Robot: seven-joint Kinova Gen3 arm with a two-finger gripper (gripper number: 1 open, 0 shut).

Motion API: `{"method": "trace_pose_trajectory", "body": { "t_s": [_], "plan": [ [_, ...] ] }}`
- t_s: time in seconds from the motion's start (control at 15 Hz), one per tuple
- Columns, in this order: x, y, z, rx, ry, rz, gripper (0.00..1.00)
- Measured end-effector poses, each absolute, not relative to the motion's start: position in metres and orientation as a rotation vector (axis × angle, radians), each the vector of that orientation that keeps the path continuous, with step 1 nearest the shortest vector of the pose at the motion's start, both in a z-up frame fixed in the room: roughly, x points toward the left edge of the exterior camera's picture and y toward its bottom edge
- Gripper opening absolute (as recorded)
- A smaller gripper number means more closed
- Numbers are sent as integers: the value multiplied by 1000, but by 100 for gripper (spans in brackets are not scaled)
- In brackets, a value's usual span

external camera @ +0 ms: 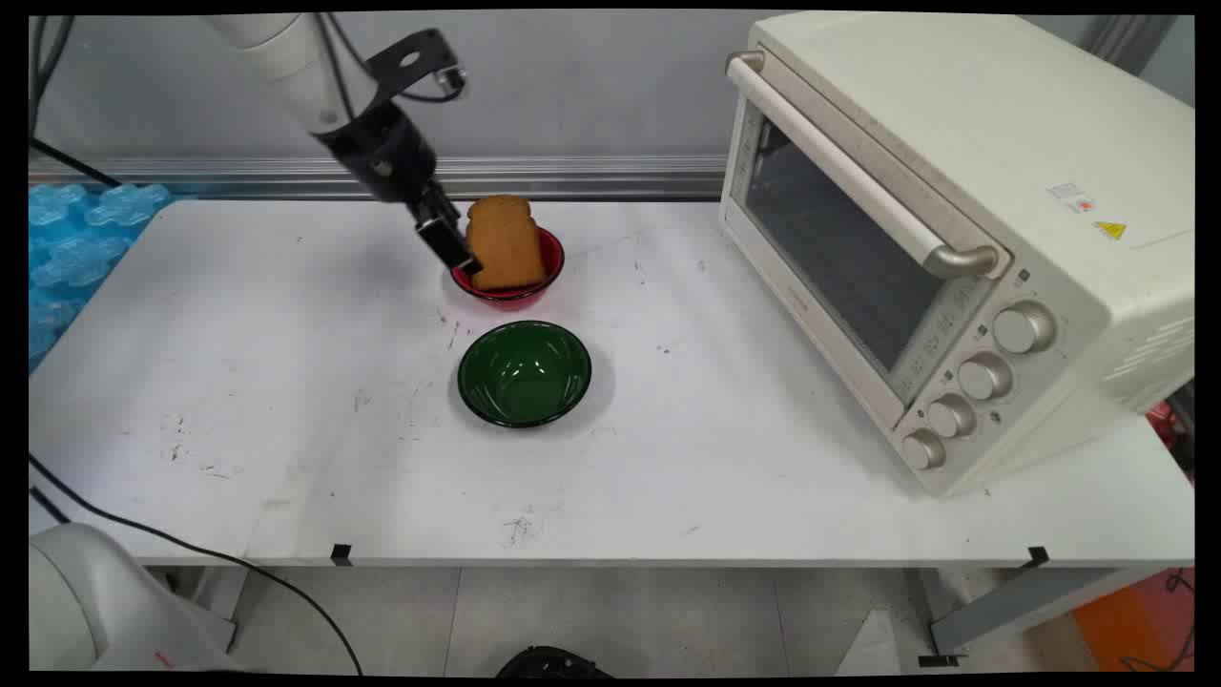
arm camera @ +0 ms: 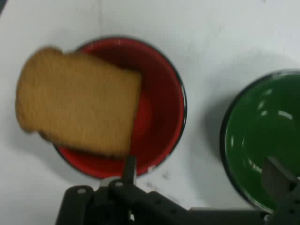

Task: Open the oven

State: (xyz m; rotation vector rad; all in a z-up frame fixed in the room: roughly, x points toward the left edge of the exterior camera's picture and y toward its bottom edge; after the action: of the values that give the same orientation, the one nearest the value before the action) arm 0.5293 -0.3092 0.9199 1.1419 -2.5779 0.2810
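A brown slice of toast [external camera: 504,243] stands tilted in a red bowl [external camera: 551,260], leaning over the bowl's back rim. My gripper [external camera: 458,253] hangs just left of the toast, close against its edge. In the hand view the gripper [arm camera: 204,172] is open: one finger [arm camera: 129,169] sits over the red bowl's [arm camera: 159,75] near rim beside the toast [arm camera: 77,105], the other finger [arm camera: 279,177] over the green bowl [arm camera: 262,136]. Nothing lies between them. The green bowl [external camera: 524,372] stands empty just in front of the red one.
A cream toaster oven [external camera: 944,229] with its door shut fills the table's right side. Blue bubble wrap [external camera: 67,239] lies off the table's left edge. A black cable [external camera: 191,549] runs across the near left corner.
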Motion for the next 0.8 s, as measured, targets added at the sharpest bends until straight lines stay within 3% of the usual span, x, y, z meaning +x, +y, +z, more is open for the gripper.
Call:
{"method": "trace_pose_trajectory", "body": {
  "t_s": [0.8],
  "plan": [
    [480,-367,971,1046,-2520,333,100]
  ]
}}
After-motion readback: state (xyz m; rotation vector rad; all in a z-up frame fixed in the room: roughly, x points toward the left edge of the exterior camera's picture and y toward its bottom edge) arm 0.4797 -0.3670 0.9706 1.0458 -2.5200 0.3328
